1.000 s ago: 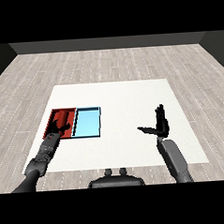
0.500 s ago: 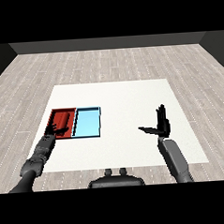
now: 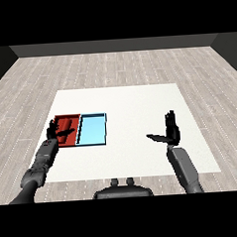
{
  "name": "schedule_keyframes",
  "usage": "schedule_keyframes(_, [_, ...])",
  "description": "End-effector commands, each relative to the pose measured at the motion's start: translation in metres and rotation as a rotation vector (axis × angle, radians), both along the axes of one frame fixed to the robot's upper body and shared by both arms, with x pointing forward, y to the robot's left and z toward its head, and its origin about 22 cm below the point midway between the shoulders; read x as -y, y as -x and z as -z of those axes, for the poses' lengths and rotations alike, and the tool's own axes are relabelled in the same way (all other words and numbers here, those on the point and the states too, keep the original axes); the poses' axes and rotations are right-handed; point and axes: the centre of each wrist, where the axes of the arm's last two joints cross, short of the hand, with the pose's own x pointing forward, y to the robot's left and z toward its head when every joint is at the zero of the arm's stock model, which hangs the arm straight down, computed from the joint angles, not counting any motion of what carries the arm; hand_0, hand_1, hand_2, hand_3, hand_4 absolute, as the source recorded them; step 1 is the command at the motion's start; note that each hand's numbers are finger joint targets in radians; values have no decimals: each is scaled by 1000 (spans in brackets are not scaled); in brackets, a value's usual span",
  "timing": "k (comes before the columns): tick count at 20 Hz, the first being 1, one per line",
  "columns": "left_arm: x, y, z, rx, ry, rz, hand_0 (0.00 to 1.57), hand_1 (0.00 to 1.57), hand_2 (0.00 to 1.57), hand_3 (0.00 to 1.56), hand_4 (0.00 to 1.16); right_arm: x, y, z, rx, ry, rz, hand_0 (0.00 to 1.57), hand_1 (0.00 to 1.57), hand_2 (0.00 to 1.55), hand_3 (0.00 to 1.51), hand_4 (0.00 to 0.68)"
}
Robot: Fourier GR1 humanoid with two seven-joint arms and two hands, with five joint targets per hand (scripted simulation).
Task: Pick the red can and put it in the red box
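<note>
Left hand (image 3: 57, 132) and right hand (image 3: 171, 132) both raised, fingers straight and spread.

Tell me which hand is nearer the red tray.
Left. The left hand is over the red tray, fingers spread open. The right hand is open far across the table, beyond the light blue tray.

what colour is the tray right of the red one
Light blue tray with a dark rim, clearest in the head view.
</note>
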Motion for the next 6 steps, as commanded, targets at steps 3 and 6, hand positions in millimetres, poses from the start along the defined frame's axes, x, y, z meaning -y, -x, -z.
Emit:
schedule_keyframes(3, [12, -12, -14, 324, 142, 179, 223, 223, 0, 0, 0, 4, 5, -25, 40, 0, -75, 0, 0, 0, 0, 0])
schedule_keyframes(6, [22, -12, -17, 447, 183, 287, 0, 0, 0, 0, 0, -12, 16, -8, 40, -6, -108, 0, 0, 0, 0, 0])
